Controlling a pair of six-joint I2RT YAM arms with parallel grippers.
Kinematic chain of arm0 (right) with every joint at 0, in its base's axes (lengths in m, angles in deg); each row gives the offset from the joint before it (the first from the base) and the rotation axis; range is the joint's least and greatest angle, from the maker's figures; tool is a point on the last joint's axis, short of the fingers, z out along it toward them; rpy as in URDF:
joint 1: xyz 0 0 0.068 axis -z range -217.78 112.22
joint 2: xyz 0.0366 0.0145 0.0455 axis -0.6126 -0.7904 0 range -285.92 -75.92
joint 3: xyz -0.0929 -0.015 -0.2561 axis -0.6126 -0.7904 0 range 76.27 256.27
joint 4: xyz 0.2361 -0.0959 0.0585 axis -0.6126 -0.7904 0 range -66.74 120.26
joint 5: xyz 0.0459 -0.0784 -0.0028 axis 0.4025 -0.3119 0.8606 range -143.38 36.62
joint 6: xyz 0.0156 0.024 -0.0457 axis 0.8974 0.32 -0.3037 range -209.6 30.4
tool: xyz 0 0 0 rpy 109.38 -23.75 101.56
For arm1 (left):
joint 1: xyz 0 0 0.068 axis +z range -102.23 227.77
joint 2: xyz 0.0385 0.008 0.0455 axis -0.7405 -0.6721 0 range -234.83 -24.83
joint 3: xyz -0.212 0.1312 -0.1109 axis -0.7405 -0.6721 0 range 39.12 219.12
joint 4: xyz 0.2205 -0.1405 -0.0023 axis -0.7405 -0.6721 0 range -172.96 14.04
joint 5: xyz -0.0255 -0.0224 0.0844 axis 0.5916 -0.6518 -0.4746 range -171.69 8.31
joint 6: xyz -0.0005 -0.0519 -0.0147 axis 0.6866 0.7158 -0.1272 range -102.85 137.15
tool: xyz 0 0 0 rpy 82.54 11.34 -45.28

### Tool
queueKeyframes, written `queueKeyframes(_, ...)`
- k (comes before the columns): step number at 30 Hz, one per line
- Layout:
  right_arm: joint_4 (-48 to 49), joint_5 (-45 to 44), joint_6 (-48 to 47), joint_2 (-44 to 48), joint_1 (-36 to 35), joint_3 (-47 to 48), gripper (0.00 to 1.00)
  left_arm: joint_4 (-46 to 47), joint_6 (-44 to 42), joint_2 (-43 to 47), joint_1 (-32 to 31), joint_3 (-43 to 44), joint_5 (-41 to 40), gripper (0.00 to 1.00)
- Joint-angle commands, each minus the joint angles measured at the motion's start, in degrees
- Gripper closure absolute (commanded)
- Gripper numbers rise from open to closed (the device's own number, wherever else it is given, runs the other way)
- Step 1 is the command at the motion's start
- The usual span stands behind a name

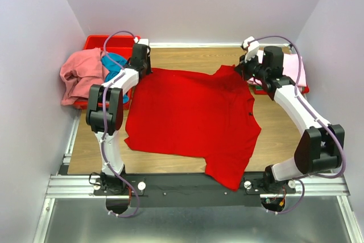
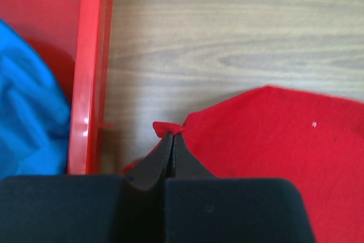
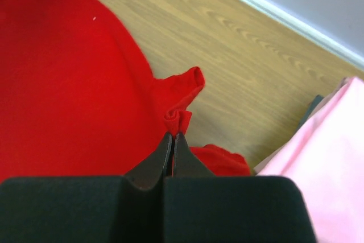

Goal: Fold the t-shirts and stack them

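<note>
left pincer (image 2: 172, 135) and right pincer (image 3: 172, 135) pinch red t-shirt (image 1: 193, 118), stretched crosswise between them.

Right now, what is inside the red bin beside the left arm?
The red bin holds a salmon pink t-shirt, spilling over its left rim, and a teal blue t-shirt next to it. Whatever lies beneath them is covered.

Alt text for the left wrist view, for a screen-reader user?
The left gripper, shut, pinches a tuft at the edge of the red t-shirt lying on the wooden table. At left is the wall of a red bin, with blue cloth inside.
</note>
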Motion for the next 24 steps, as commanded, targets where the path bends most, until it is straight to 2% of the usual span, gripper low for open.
queueKeyframes(1,0.29,3.71,1.27,2.46,0.16,-3.52,1.0,2.68,-1.01,4.43,0.26,-2.37,-1.11,1.0)
queueKeyframes(16,-2.26,6.53,0.57,10.9,0.16,-10.38,1.0,4.18,-2.32,5.57,0.26,-4.57,-0.67,1.0)
queueKeyframes(24,-4.54,0.73,-1.01,15.37,0.16,-13.45,1.0,4.44,-3.03,6.01,0.26,-5.62,-2.69,1.0)
